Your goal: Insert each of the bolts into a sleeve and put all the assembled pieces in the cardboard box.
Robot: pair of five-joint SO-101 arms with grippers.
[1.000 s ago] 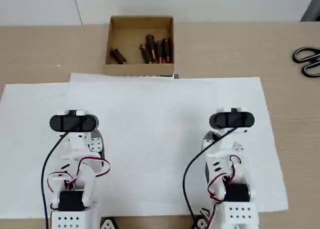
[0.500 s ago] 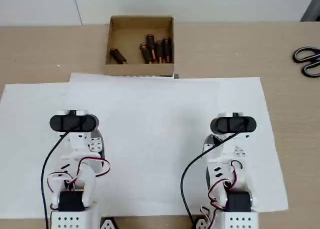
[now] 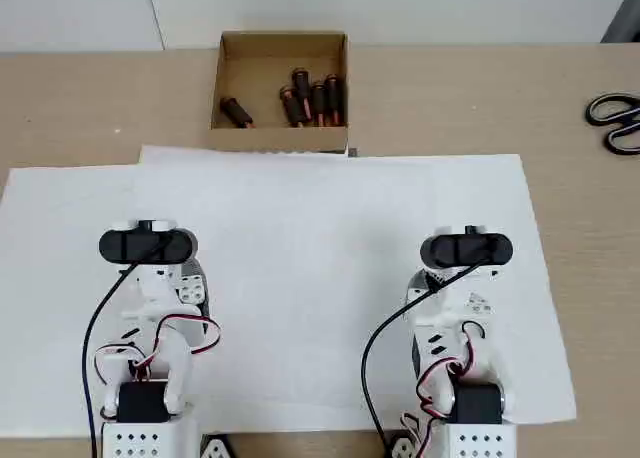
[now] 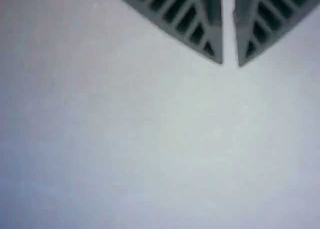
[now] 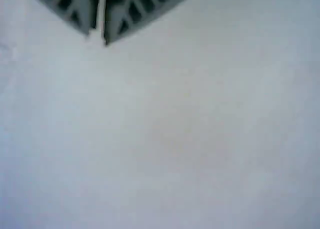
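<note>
Five bolt-and-sleeve assemblies (image 3: 310,100) lie inside the cardboard box (image 3: 283,40), one set apart from a cluster of four. The left gripper (image 4: 228,59) and right gripper (image 5: 97,36) each hang over the white paper sheet (image 3: 320,208), well apart from the box, jaws drawn together on nothing. Judgement: the task appears complete, so sound practice is to park both arms clear of the box and verify the count

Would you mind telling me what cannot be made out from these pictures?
High view: the assembled pieces in the cardboard box are too small to tell whether every bolt sits fully in its sleeve.
High view: the scissors are cut off by the right edge.
Wrist views: the left gripper and the right gripper are mostly cut off by the frame edge.
</note>
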